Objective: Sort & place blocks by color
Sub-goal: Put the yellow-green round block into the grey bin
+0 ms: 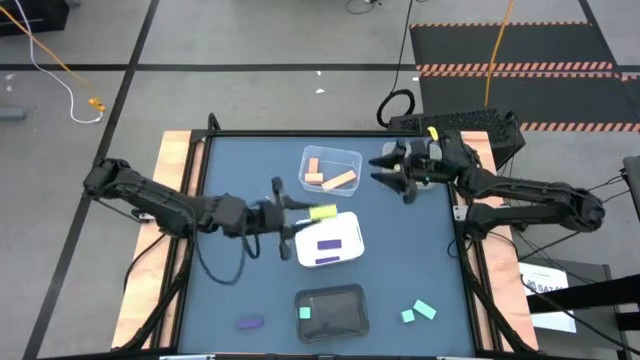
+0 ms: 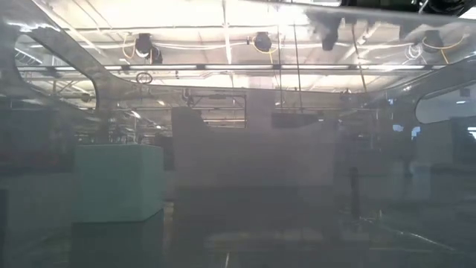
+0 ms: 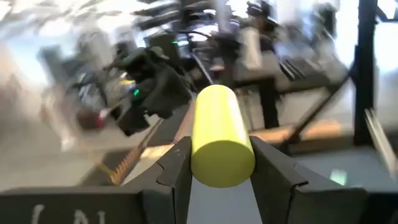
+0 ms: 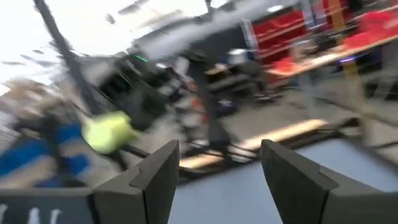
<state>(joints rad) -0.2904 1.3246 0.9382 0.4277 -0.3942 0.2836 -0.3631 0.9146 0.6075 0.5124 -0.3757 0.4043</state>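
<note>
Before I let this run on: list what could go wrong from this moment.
1. The left gripper holds the yellow-green cylinder by its round sides, above the white tray that holds a purple block. It could roll out and land with the wrong colour.
2. The right gripper, open and empty, hovers beside the clear tray. It sits close to the left arm's likely path, so the arms might clash.

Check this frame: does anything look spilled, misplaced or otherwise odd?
Nothing spilled or damaged. Sorting is unfinished: a purple block and two teal blocks lie loose on the table outside any tray. The left gripper holds a yellow-green cylinder above the white tray, which holds a purple bar.
</note>
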